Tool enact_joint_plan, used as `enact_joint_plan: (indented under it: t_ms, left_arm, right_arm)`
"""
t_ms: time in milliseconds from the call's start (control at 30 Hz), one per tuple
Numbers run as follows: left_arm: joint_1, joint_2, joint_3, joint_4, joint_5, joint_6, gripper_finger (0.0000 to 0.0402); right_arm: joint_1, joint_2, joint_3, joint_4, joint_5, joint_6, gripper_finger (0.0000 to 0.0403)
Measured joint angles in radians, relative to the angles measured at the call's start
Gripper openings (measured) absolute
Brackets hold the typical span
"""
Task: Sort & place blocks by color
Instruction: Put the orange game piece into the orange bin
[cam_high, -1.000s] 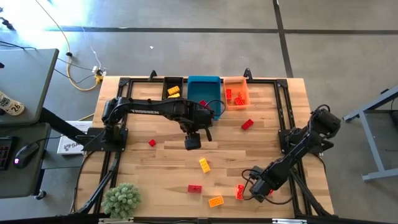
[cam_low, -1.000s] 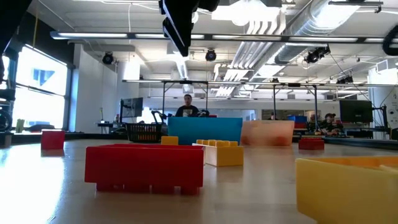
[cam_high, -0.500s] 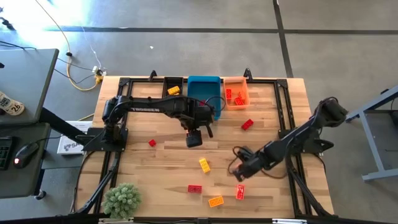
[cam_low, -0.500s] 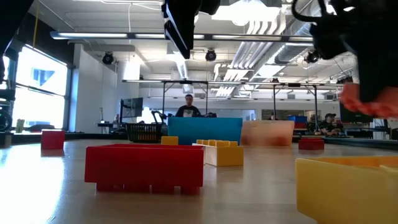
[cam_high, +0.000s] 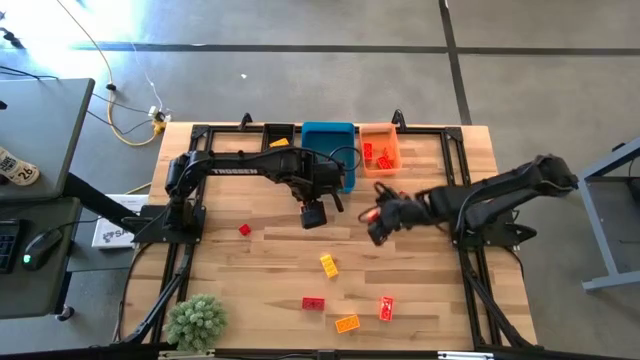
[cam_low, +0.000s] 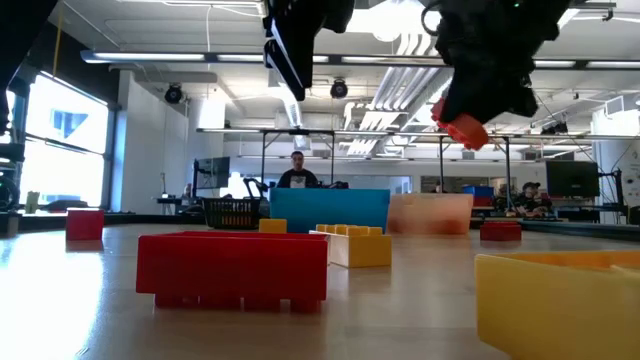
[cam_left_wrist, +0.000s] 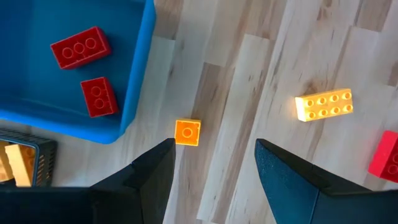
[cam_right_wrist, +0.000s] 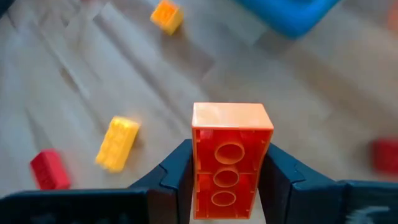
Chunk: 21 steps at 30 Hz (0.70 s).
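Right jaws (cam_right_wrist: 227, 180) were shut tight on orange-red block (cam_right_wrist: 229, 158), held up over desk (cam_high: 250, 270) middle, near orange bin (cam_high: 380, 160). Left jaws (cam_left_wrist: 214, 171) were part open, empty, beside blue bin (cam_high: 328, 150). Some blocks were in bins already. About six blocks still lay loose on desk.

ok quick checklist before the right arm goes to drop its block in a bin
1. Grip: right gripper is shut on an orange-red block, fingers on both its sides. ok
2. Block off the table: it hangs in the air in the low view. ok
3. Position: right gripper is short of the bins, not over any. not ok
4. Target: orange bin already holds red-looking blocks; whether the held block's colour matches it, cannot tell.
5. Left gripper hovers open near the blue bin, beside the right arm's path. cannot tell if clear
6. Blue bin holds two red blocks, so red sits in two bins. not ok
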<state>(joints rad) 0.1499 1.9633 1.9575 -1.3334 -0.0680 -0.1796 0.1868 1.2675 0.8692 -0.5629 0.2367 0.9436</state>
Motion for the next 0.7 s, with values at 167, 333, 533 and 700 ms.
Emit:
enact_joint_plan:
  t_ms: [167,333,533,700]
  left_arm:
    - [0.001,0.0,0.0,0.003,0.0,-0.001,0.0207]
    - [0.001,0.0,0.0,0.015,0.004,-0.05,0.0207]
    - [0.003,0.0,0.0,0.017,0.003,-0.131,0.0207]
    - [0.003,0.0,0.0,-0.015,-0.006,-0.209,0.0207]
  right_arm:
    - [-0.141,-0.035,0.0,0.018,0.0,-0.208,0.0109]
    - [-0.269,-0.043,0.0,0.064,-0.003,-0.411,0.0109]
    - [-0.401,-0.043,0.0,0.117,-0.005,-0.647,0.0109]
    - [-0.501,-0.036,0.001,0.127,-0.009,-0.817,0.0109]
